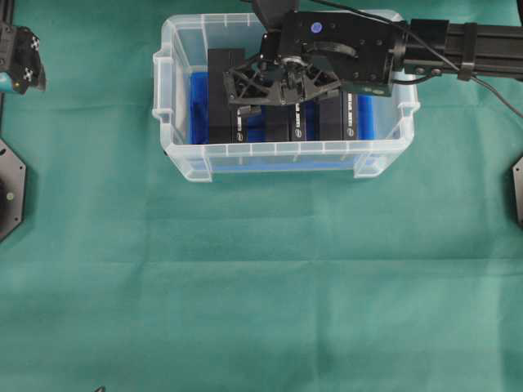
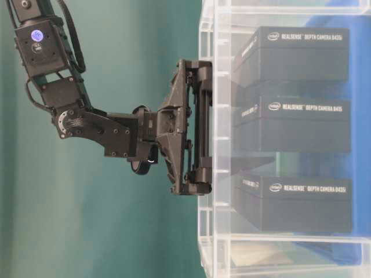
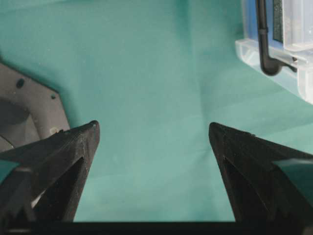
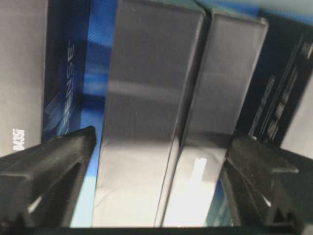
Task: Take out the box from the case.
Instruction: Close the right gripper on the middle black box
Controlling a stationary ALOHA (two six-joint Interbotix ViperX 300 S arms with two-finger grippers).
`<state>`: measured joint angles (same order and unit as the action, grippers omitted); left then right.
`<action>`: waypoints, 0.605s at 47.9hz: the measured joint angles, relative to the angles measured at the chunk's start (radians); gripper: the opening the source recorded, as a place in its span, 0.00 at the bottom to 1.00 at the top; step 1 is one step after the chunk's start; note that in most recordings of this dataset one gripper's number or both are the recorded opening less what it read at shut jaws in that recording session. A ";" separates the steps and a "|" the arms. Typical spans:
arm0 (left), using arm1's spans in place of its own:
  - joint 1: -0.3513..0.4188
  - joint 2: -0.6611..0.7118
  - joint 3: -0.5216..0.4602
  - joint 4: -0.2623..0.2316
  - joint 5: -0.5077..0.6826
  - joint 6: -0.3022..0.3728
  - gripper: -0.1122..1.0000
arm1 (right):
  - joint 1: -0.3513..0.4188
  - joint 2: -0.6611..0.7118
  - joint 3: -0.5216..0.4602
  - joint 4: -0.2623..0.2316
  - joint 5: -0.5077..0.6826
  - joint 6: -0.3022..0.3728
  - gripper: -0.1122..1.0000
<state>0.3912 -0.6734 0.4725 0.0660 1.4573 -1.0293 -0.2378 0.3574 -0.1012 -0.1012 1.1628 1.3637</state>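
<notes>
Jaws of the right gripper [image 4: 156, 196] stood wide, holding nothing, one finger [image 4: 49, 171] at the lower left of the right wrist view and the other at the lower right. Between them, straight ahead, lay a dark box [image 4: 146, 122] with its long axis running away from the camera, parallel to the fingers; a second narrow box face sat pressed against its right side. It looked as if both fell inside the span, so which one the jaws would close on could not be told.

From overhead, the right gripper [image 1: 274, 86] hung over the middle of the case [image 1: 176, 159], above a row of dark boxes [image 1: 225, 94] standing side by side on the blue lining. The table-level view showed the fingers reaching past the rim of the case [image 2: 208, 249], down among the boxes [image 2: 301, 55].

Well apart, the left gripper [image 3: 154, 147] was also spread wide over bare green cloth [image 3: 146, 73], so the right arm was plainly the nearer.
</notes>
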 measured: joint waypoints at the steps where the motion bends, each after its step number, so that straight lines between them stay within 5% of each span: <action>1: 0.000 0.000 0.000 -0.002 0.000 0.000 0.98 | 0.000 0.000 -0.002 0.002 0.000 0.006 0.80; 4: 0.000 0.000 0.000 -0.002 0.002 -0.002 0.98 | 0.002 -0.002 0.000 0.005 0.000 0.026 0.70; 29: 0.000 0.008 0.000 -0.002 0.000 -0.002 0.98 | 0.005 -0.002 0.000 -0.002 0.011 0.041 0.70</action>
<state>0.3912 -0.6657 0.4725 0.0644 1.4573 -1.0308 -0.2332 0.3559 -0.1012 -0.1028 1.1735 1.4051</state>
